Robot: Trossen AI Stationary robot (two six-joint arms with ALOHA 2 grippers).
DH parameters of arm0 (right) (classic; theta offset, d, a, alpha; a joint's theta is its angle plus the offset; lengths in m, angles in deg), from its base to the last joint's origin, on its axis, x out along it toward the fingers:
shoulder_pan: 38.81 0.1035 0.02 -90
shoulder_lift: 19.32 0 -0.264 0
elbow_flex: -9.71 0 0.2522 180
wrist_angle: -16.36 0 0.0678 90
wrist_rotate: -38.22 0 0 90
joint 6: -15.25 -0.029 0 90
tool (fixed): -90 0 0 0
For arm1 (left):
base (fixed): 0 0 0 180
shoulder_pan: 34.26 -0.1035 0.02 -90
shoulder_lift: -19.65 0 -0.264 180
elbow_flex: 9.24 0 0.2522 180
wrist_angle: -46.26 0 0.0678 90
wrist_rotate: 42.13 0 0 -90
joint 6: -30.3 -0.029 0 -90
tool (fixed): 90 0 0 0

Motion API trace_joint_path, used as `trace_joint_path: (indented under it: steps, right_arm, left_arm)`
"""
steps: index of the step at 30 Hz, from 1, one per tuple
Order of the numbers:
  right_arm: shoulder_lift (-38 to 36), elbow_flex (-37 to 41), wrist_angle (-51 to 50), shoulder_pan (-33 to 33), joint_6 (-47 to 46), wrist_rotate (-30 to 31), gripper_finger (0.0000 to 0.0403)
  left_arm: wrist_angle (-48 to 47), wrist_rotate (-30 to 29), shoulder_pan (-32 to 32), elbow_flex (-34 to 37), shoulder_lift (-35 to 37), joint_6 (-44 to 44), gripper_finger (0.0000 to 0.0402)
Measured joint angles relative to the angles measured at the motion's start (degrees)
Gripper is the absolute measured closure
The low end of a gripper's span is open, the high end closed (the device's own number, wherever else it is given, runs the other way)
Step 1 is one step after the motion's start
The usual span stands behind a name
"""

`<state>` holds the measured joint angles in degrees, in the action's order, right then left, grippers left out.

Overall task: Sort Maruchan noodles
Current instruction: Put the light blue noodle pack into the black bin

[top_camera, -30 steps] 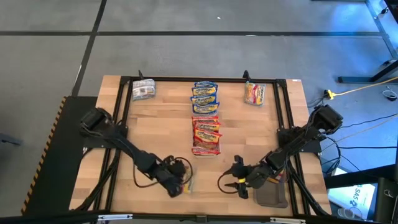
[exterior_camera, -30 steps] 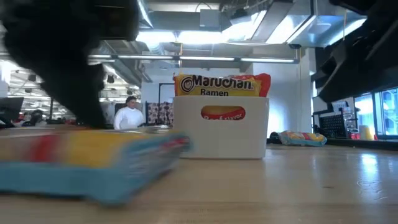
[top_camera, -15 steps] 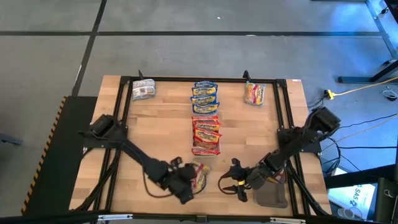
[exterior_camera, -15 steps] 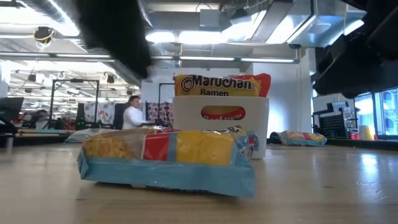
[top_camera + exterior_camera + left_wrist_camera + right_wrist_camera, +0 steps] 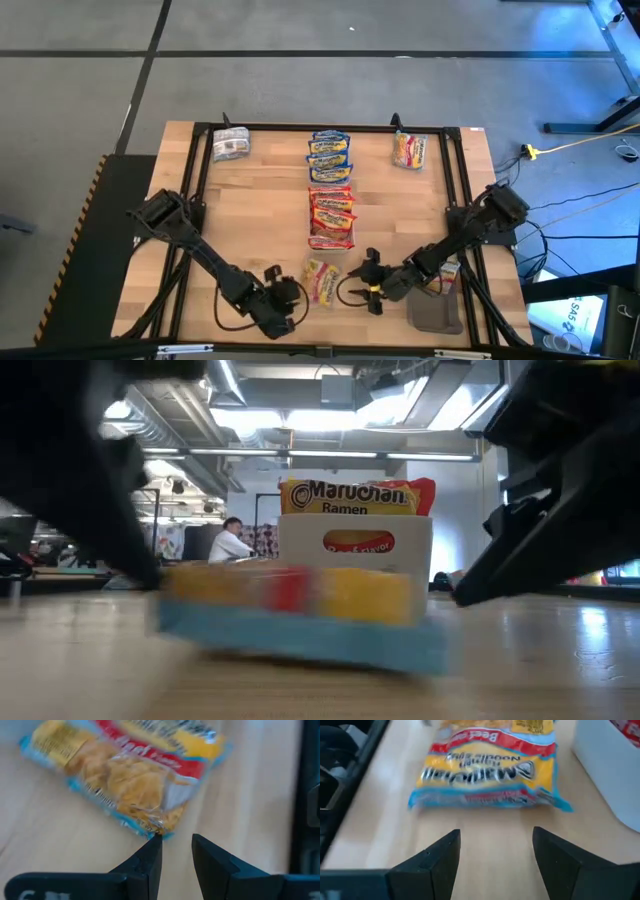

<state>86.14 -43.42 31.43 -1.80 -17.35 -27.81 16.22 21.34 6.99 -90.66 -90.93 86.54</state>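
Observation:
A blue-yellow Maruchan noodle packet [image 5: 322,280] with a red band lies flat on the table near its front edge, between my two grippers. My left gripper [image 5: 292,296] is to its left and open a little, with nothing between the fingers [image 5: 175,840]. One fingertip [image 5: 154,845] stands at the packet's corner [image 5: 159,833]. My right gripper [image 5: 362,285] is to its right, low over the table and partly open [image 5: 497,835]. It faces the packet's long edge [image 5: 485,802] with bare wood between them. My left gripper has one fingertip right at the near corner of the packet [image 5: 159,833], which lies flat on the table. I cannot tell whether that fingertip touches the corner. Nothing sits between its two fingers.
In the table's middle, blue packets [image 5: 328,152] and red-orange packets [image 5: 332,215] stand in a row, the red ones in a white tray [image 5: 355,575]. A silver packet [image 5: 230,145] lies far left, another packet [image 5: 412,150] far right. A dark grey tray [image 5: 437,315] sits near right.
The packet has slid along the table from the near left toward the right and now lies between the grippers. My left gripper went right with it, then drew back to the left. My right gripper has come down and moved left toward the packet.

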Motion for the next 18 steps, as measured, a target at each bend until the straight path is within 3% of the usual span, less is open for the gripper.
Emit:
trace_joint_path:
  steps: [3, 9, 18]
  right_arm:
    - [1.05, 0.0, 0.23, -1.09, -0.01, 0.61, 0.0178]
    - [1.63, 0.0, -0.37, -3.28, 1.38, 0.6, 0.0178]
    - [0.42, -0.07, 0.18, -4.04, 4.68, 1.98, 0.0178]
  left_arm:
    - [7.81, -1.87, -0.34, 0.1, -1.48, -7.16, 0.0302]
    - [22.48, 2.35, -2.96, -0.13, -7.67, -14.35, 0.0302]
    - [24.37, 6.55, -5.87, -7.14, -11.42, -19.23, 0.0302]
